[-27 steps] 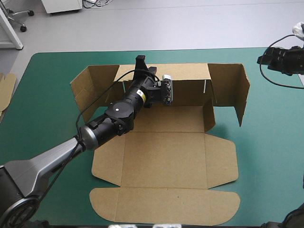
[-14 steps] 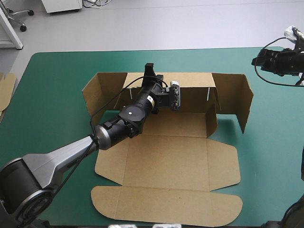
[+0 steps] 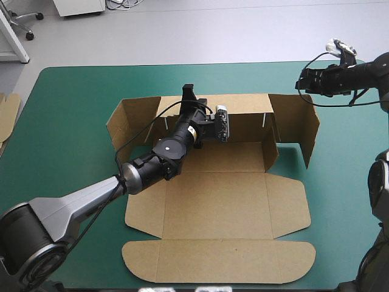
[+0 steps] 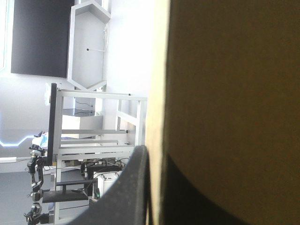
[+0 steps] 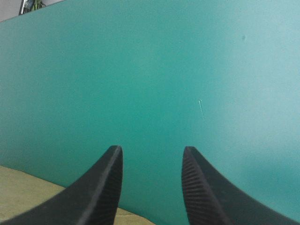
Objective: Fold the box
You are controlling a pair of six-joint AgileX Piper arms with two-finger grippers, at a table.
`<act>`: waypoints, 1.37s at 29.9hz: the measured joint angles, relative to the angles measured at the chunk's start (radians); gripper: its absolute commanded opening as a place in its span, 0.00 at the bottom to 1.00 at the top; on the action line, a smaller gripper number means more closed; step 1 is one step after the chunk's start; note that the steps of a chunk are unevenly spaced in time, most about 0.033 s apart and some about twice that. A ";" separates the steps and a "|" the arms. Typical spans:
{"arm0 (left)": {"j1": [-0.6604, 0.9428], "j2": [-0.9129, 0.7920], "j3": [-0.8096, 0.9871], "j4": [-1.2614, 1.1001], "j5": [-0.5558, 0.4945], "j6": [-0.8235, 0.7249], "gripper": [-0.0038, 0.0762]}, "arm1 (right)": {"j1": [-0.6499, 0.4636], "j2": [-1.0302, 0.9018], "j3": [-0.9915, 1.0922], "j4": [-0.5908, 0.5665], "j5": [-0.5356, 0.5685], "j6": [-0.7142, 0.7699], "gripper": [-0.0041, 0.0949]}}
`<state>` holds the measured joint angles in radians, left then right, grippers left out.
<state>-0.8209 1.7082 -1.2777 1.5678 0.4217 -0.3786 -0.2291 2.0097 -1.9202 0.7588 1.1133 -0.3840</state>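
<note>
The brown box (image 3: 219, 201) lies open on the teal-green cover (image 3: 67, 121), its back wall and both end flaps raised and its lid flat toward the near edge. My left gripper (image 3: 189, 96) reaches over the back wall's top edge near its left end. In the left wrist view the board (image 4: 234, 93) stands between the fingers, with one black finger (image 4: 126, 187) on its outer side, so the gripper (image 4: 152, 154) is shut on the box. My right gripper (image 3: 302, 79) hovers near the top of the raised right flap (image 3: 298, 121). It is open (image 5: 151, 152), with brown board (image 5: 28, 187) just under it.
An edge of more brown board (image 3: 7, 115) shows at the table's left edge. Bare teal-green cover (image 5: 140, 70) lies ahead of the right gripper, and wide strips of it run along the left and right sides of the box.
The right gripper has moved left, from over the right side of the table to near the top of the right flap. The left gripper, with the box, has shifted slightly to the right.
</note>
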 measured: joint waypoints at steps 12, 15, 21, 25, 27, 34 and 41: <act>0.000 0.006 0.008 0.035 -0.003 -0.019 0.03 | 0.009 -0.032 0.050 -0.057 0.109 -0.003 0.42; 0.000 0.019 0.008 0.055 -0.003 -0.019 0.03 | 0.009 -0.084 0.129 -0.040 0.109 -0.036 0.42; 0.000 0.019 0.008 0.058 0.000 -0.020 0.03 | 0.009 -0.190 0.291 0.008 0.107 -0.117 0.42; 0.000 0.019 0.008 0.058 0.003 -0.021 0.03 | 0.009 -0.270 0.400 0.057 0.054 -0.194 0.42; 0.000 0.019 0.008 0.057 0.003 -0.023 0.03 | 0.009 -0.314 0.477 0.101 0.014 -0.263 0.42; 0.000 0.019 0.008 0.057 0.004 -0.024 0.03 | 0.009 -0.456 0.753 0.311 -0.146 -0.597 0.42; 0.000 0.019 0.007 0.057 0.002 -0.024 0.03 | 0.009 -0.540 0.886 0.444 -0.212 -0.849 0.42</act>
<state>-0.8211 1.7276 -1.2704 1.6250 0.4236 -0.4023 -0.2196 1.4700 -1.0340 1.2029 0.9014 -1.2326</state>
